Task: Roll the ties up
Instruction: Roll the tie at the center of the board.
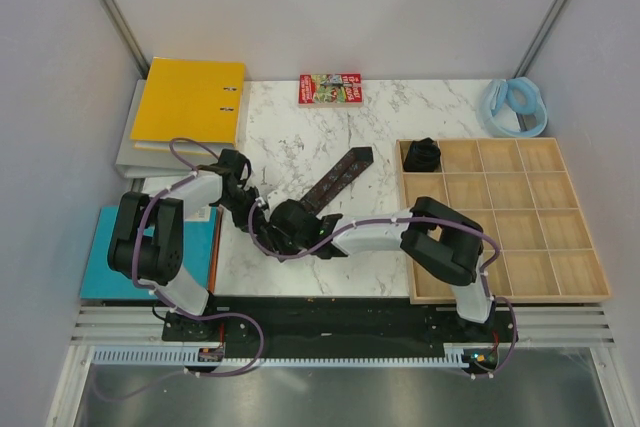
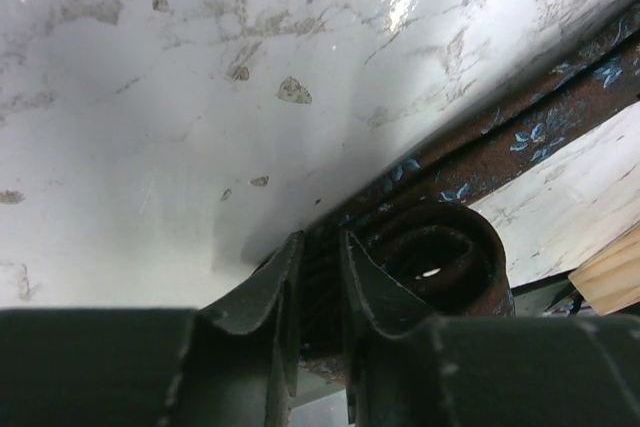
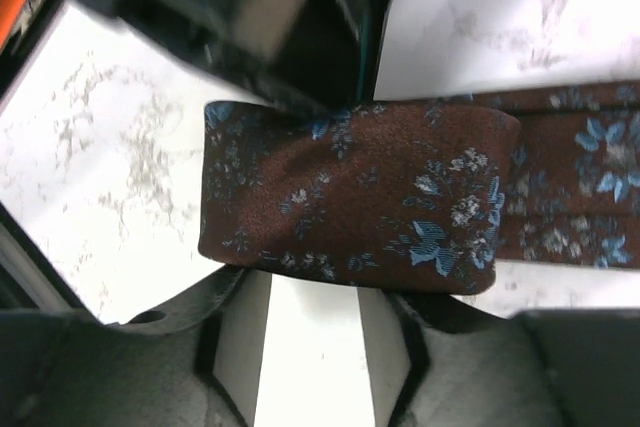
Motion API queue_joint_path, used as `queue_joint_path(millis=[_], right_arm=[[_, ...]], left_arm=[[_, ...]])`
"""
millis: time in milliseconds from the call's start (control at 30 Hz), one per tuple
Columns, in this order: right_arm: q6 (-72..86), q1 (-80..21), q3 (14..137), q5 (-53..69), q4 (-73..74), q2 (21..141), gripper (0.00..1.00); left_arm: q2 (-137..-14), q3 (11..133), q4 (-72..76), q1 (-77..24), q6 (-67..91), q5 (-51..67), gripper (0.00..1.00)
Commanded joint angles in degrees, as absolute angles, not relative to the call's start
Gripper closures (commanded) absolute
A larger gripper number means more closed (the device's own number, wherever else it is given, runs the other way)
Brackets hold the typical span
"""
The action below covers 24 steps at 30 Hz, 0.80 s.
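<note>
Surface: glossy white marble tabletop [image 1: 290,117] with grey veins, inside a booth of pale grey walls [image 1: 350,7]. Around the edges are a yellow binder [image 1: 190,97], a teal folder [image 1: 110,267], a red book [image 1: 329,88] and a pale blue band [image 1: 516,105]. A wooden compartment tray [image 1: 510,297] sits to the right of both grippers.

Tie [image 1: 338,175]: brown-black with a blue flower pattern, part-rolled. The coil sits between the two grippers. The unrolled strip runs flat on the marble away from the fingers, and its wide end lies near the tray but apart from it.

Left gripper [image 2: 318,252]: fingers nearly together, clamped on the coil's inner layers. The outer turns bulge just right of the fingers.

Right gripper [image 3: 310,302]: fingers apart with bare marble between them, holding nothing. The coil lies crosswise just past the fingertips; contact cannot be told.

Second tie [image 1: 423,155]: a dark coil in the tray's far-left corner compartment, well apart from both grippers.
</note>
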<state>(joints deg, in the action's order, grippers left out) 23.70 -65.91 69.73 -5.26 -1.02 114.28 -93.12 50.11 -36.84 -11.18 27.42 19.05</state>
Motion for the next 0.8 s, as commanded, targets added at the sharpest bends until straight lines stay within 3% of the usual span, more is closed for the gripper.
queue_joint_path(millis=[0, 167, 333, 533, 767], right_arm=[[22.59, -65.92, 67.77, -2.47, 2.10, 108.38, 0.51], [22.15, -66.00, 66.19, -0.09, 5.53, 101.62, 0.46], [23.02, -65.83, 66.26, 2.11, 7.38, 95.81, 0.45], [27.24, -62.76, 73.19, 4.30, 9.67, 96.15, 0.67], [29.70, -60.03, 81.21, 9.66, 10.02, 105.10, 0.80]], left_arm=[[-91.06, 54.31, -40.51, -10.20, 24.88, 17.76, 0.70], [-89.22, 57.47, -42.53, -7.65, 23.91, 15.39, 0.61], [-85.88, 58.01, -44.12, -5.98, 24.25, 13.54, 0.60], [-72.97, 50.65, -41.67, -5.98, 30.05, 12.92, 0.59], [-58.72, 43.78, -41.13, -5.98, 35.94, 14.94, 0.59]])
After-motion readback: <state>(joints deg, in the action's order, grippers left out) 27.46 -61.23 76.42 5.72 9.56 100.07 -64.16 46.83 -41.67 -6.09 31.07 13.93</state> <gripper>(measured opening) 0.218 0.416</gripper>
